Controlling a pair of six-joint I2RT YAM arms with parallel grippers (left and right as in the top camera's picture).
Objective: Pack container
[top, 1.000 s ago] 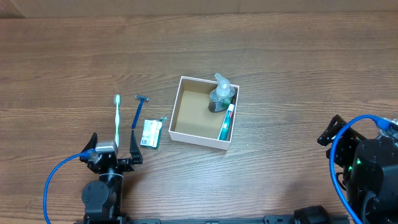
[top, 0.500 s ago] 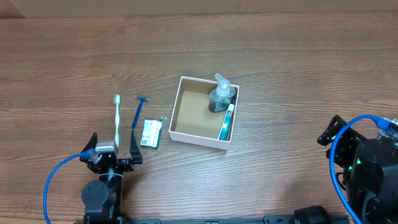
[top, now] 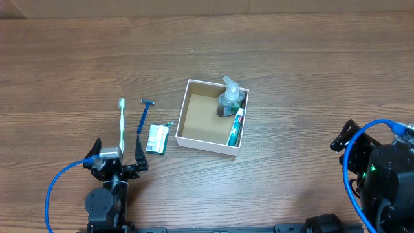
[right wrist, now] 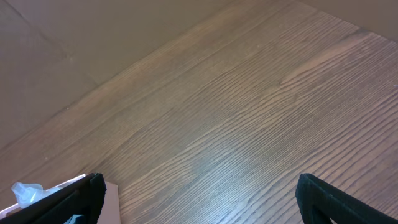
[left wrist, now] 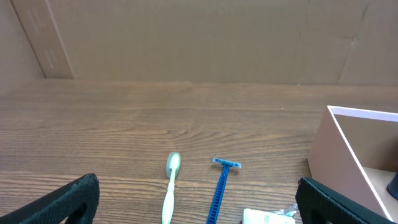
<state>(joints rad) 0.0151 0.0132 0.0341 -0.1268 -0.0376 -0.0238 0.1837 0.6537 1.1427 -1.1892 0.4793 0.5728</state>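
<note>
Left end effector [top: 118, 155], 7 o'clock on tabletop [top: 291, 65]: released, jaws wide, empty. Right end effector [right wrist: 198, 196], 4 o'clock: released, empty. At 12 o'clock of left: toothbrush [top: 121, 123], razor [top: 143, 115], green packet [top: 156, 138]. Container [top: 200, 120] at centre; pump bottle [top: 229, 100] in its 1 o'clock corner, tube [top: 235, 126] along its 3 o'clock wall.

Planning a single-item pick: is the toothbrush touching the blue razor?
Apart. The overhead view shows bare table between the toothbrush and the razor along their whole length; the left wrist view agrees.
</note>
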